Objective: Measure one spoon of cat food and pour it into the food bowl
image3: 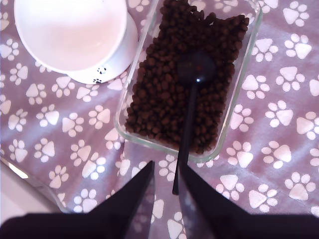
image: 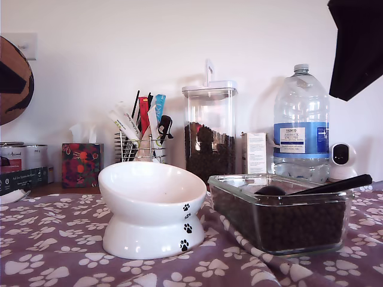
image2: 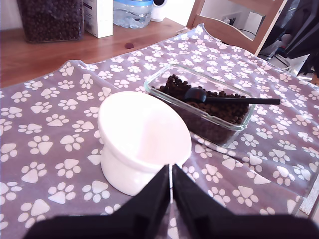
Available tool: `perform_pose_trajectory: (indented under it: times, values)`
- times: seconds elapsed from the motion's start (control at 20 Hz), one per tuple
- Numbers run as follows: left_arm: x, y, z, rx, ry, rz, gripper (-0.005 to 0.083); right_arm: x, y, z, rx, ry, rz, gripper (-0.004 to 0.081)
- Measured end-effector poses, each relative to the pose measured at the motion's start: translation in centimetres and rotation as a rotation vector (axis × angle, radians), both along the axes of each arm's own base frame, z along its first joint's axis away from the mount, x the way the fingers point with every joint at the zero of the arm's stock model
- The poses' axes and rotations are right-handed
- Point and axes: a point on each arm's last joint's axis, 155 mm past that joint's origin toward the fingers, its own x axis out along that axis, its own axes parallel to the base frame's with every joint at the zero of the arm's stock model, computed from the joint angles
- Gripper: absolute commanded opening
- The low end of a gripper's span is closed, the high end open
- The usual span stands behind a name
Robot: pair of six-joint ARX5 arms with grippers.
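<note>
Spoon (image3: 192, 89) handle — between my second gripper (image3: 166, 172) fingers.

"TESCO" on water bottle (image: 301, 122) label

Open air above the food bowl (image: 152, 206) and glass dish (image: 281, 218); the canister (image: 209, 133) and water bottle (image: 301, 125) wall off the back

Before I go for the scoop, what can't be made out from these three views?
- Spoon cup contents: the dark cup merges with the cat food in every view.
- Second pincer height above the handle: undecidable in the second wrist view.
- Food bowl floor: hidden by its rim in the exterior view.
</note>
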Motion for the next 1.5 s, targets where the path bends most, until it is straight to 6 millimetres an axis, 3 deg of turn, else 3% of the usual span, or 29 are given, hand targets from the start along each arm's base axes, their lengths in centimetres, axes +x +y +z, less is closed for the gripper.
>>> perform_pose_trajectory:
  times: [0.35, 0.45, 0.65, 0.85, 0.9, 1.05, 1.15, 1.35, 1.5]
  values:
    - [0.0, 0.0, 0.1, -0.001, -0.004, -0.001, -0.0019, 3.0, 1.4, 2.6, 0.087, -0.165, -0.014, 0.0128]
    - [0.0, 0.0, 0.1, -0.001, -0.004, -0.001, -0.0019, 2.6, 1.2, 1.9, 0.096, -0.184, -0.014, 0.0128]
    - [0.0, 0.0, 0.1, -0.001, -0.004, -0.001, -0.0019, 1.0, -0.2, -1.7, 0.088, -0.217, -0.039, 0.0126]
    - [0.0, 0.0, 0.1, -0.001, -0.004, -0.001, -0.0019, 0.8, -0.3, 1.3, 0.189, -0.430, -0.042, 0.0126]
    - [0.0, 0.0, 0.1, -0.001, -0.004, -0.001, -0.0019, 0.3, -0.3, 1.3, 0.192, -0.452, -0.024, 0.0127]
    - [0.0, 0.0, 0.1, -0.001, -0.004, -0.001, -0.0019, -1.1, -0.3, -1.5, 0.150, -0.406, 0.021, 0.0132]
    - [0.0, 0.0, 0.1, -0.001, -0.004, -0.001, -0.0019, -1.4, -0.3, -2.9, 0.109, -0.378, 0.058, 0.0183]
    - [0.0, 0.0, 0.1, -0.001, -0.004, -0.001, -0.0019, -1.5, -0.4, -3.5, 0.097, -0.363, 0.064, 0.0223]
    - [0.0, 0.0, 0.1, -0.001, -0.004, -0.001, -0.0019, -1.4, -0.3, -5.2, 0.067, -0.303, 0.068, 0.0232]
